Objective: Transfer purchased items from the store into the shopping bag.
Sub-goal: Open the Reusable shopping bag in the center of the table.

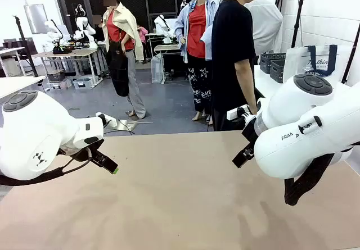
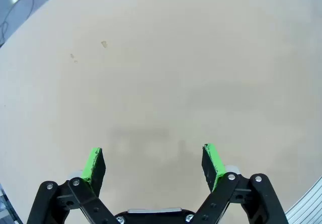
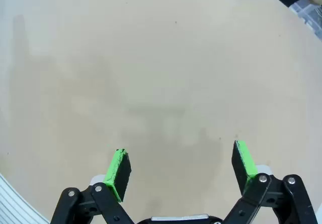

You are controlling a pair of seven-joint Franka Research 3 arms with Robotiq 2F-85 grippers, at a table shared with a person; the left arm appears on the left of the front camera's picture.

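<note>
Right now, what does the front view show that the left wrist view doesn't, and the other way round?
Front view: a person in a black T-shirt at the far side, with the shopping bag and a dark mesh basket beyond the right arm. Left wrist view: the left gripper from close up, jaws wide open and empty, green pads apart. Both: the tan table.

Bright even light, faint shadows, bowed edges, perhaps slightly soft
</note>
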